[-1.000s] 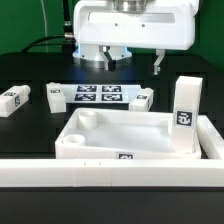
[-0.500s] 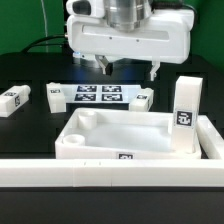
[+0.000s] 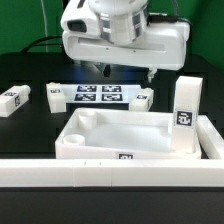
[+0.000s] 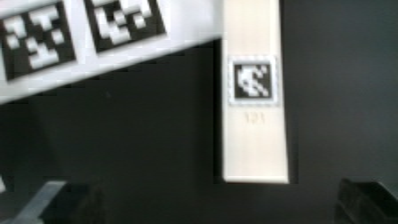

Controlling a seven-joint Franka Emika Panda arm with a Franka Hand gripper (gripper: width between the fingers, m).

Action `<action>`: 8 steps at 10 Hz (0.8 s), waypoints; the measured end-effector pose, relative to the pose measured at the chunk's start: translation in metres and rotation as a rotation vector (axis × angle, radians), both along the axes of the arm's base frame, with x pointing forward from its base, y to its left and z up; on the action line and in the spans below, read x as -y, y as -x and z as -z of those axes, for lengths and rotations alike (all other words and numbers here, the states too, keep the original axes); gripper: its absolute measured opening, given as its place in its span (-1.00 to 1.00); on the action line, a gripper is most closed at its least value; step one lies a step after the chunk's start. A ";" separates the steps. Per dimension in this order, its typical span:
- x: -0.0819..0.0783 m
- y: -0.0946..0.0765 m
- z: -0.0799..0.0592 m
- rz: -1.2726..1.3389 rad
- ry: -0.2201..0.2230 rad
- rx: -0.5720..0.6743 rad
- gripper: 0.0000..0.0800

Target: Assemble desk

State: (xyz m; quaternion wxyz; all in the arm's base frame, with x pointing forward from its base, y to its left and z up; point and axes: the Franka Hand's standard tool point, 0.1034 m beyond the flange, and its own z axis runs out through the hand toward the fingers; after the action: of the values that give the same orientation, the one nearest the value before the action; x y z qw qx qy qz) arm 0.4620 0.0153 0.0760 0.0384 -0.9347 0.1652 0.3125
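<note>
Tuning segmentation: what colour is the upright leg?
White leg, black-and-white tag; clearest in exterior view.

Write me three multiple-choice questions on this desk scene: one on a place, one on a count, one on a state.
1. Where on the tabletop does the upright leg stand? A) middle B) corner on the exterior view's right C) corner on the exterior view's left
2. How many legs lie flat on the black table? A) one B) three C) five
3. The gripper is: A) open, empty B) shut on a leg C) shut on the tabletop
1 B, it rises there. 2 B, two left of the marker board, one right. 3 A, fingers apart, nothing between.
</note>
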 end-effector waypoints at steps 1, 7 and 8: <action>-0.001 0.001 0.003 -0.019 -0.017 -0.039 0.62; -0.005 -0.008 0.007 -0.064 -0.051 -0.078 0.62; -0.006 -0.009 0.008 -0.066 -0.051 -0.076 0.62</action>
State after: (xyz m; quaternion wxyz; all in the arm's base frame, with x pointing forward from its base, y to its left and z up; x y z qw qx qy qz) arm 0.4707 0.0212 0.0678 0.0456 -0.9259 0.1274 0.3528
